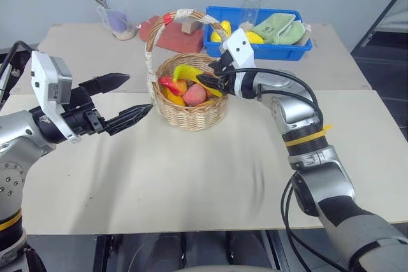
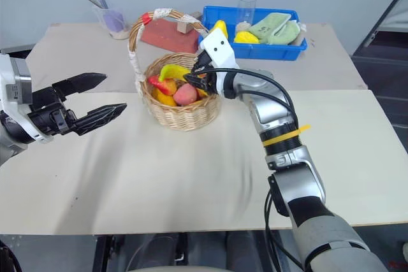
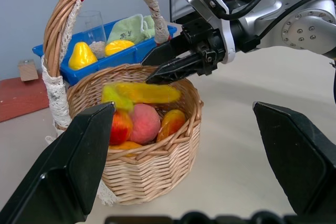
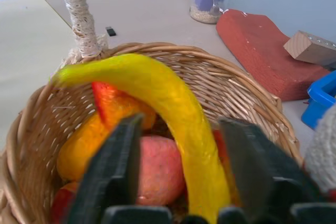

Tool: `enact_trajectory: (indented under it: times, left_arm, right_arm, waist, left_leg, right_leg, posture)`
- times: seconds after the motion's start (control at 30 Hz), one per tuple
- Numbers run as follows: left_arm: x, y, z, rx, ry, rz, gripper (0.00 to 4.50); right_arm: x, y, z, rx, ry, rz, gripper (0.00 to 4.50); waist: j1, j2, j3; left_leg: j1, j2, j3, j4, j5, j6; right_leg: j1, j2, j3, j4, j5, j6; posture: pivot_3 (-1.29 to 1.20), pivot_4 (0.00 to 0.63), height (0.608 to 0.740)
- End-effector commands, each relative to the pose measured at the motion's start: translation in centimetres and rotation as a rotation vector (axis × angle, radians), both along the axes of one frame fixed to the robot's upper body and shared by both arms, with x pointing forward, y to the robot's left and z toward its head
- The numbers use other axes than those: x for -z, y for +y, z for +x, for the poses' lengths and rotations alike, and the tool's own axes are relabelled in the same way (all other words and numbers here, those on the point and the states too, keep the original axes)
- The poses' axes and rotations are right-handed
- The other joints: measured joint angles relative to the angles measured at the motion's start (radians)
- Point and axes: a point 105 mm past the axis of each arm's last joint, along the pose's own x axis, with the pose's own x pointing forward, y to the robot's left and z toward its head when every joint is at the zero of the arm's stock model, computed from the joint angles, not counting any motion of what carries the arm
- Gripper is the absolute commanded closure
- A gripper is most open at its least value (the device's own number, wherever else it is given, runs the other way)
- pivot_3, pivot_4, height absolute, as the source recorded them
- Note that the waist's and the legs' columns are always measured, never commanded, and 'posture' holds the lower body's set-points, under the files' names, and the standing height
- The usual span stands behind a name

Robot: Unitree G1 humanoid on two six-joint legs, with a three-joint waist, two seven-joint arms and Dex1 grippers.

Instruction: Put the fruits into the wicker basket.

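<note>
The wicker basket [image 1: 191, 116] stands at mid-table, its taped handle [image 1: 167, 18] arching over it. My right gripper [image 1: 209, 76] hovers over the basket's right rim, open. The yellow banana [image 4: 173, 108] lies between its fingers [image 4: 118, 156] with a gap on each side, resting across the fruits inside. A red fruit with an orange patch [image 1: 173, 87] and a pink one [image 1: 194, 95] sit in the basket. My left gripper [image 1: 139, 92] is open and empty, just left of the basket and pointing at it.
A blue bin [image 1: 274, 51] behind the basket holds yellow fruits [image 1: 253, 37], a green cloth and a glass [image 1: 252, 4]. A red block [image 1: 182, 39], a wooden block [image 1: 189, 27] and a cup [image 1: 118, 22] stand at the back left.
</note>
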Motion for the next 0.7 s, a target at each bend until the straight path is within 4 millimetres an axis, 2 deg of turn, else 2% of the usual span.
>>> enact_trajectory:
  times: [0.03,0.17,0.3,0.47,0.7]
  left_arm:
    - [-0.5,-0.3,-0.3,0.009,-0.039,0.040,0.00]
    - [0.5,-0.4,-0.1,0.009,-0.024,0.090,0.00]
    - [1.0,-0.6,-0.1,0.015,-0.022,0.105,0.00]
    - [1.2,-0.9,-0.1,0.030,-0.016,0.098,0.00]
    - [1.2,-1.2,0.3,0.060,-0.015,0.102,0.00]
  right_arm:
    - [-3.0,0.7,-2.9,-0.129,-0.087,0.044,0.58]
    - [-2.4,-0.9,-5.9,-0.207,-0.085,-0.004,0.58]
    - [-1.8,-3.4,-7.1,-0.151,-0.074,-0.004,0.58]
    - [-2.3,-6.0,-4.9,0.070,-0.146,0.054,0.58]
    - [-2.6,-5.7,0.0,0.197,-0.159,0.114,0.58]
  waist:
    - [-0.001,0.000,0.000]
    - [0.003,0.000,0.000]
    - [0.005,0.000,0.000]
    - [0.003,0.000,0.000]
    - [-0.008,0.000,0.000]
  left_leg:
    - [-0.001,0.000,0.000,0.000,0.000,0.000]
    - [-0.006,0.000,0.000,0.000,0.001,-0.001]
    - [-0.006,0.000,0.000,0.001,0.000,0.000]
    - [-0.006,0.000,0.001,0.001,0.000,-0.001]
    - [-0.006,0.000,0.001,0.000,0.003,-0.004]
  right_leg:
    - [-0.002,0.000,0.000,0.000,0.000,0.000]
    - [-0.006,0.000,-0.001,0.001,0.000,0.000]
    - [-0.006,-0.001,-0.001,0.000,0.000,0.000]
    - [-0.007,0.000,0.000,0.000,0.001,-0.001]
    - [-0.007,0.001,0.000,0.000,0.001,-0.001]
  posture:
    - [0.00,0.150,0.740]
    - [0.00,0.150,0.740]
    - [0.00,0.150,0.740]
    - [0.00,0.150,0.740]
    - [0.00,0.150,0.740]
